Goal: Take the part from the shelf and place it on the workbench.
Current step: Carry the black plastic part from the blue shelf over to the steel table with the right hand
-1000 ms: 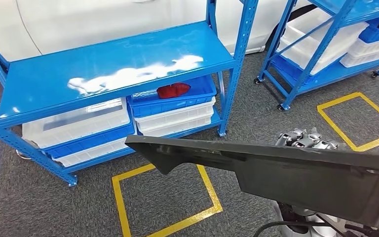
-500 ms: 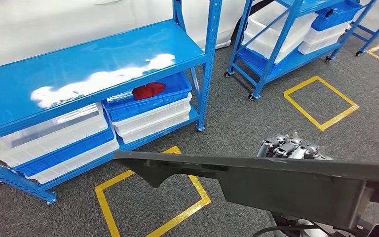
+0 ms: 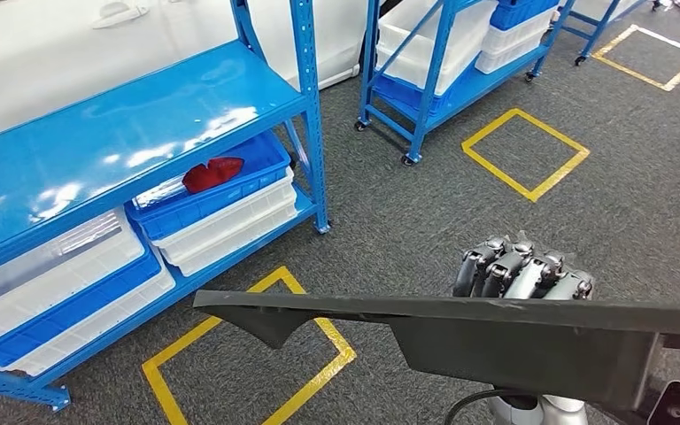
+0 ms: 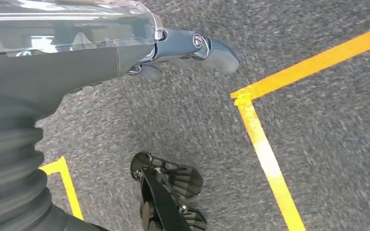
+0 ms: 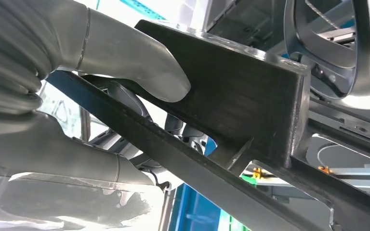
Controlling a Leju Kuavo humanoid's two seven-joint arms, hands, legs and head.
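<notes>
Three blue steel shelf units stand on the grey carpet: the big one (image 3: 124,133) at the left, with white and blue bins on its lower level and a red piece (image 3: 212,173) lying in a blue tray (image 3: 230,190), and two wheeled ones (image 3: 425,80) farther off. Yellow tape squares (image 3: 522,150) mark the floor between and in front of them.

Across the near edge of the head view runs the long, flat, dark grey plastic part (image 3: 460,332), off the shelf and carried level above the floor. The right hand (image 3: 522,270) grips it, fingers curled over the far edge; the right wrist view shows the thumb (image 5: 139,62) pressed on its dark face. The left hand (image 4: 192,48) hangs over the carpet, fingers apart, holding nothing.

Picking looks finished, so the carry is the step in hand. No workbench is in sight. Next, the robot must face the bench, keeping the long part level and clear of the shelf posts.
</notes>
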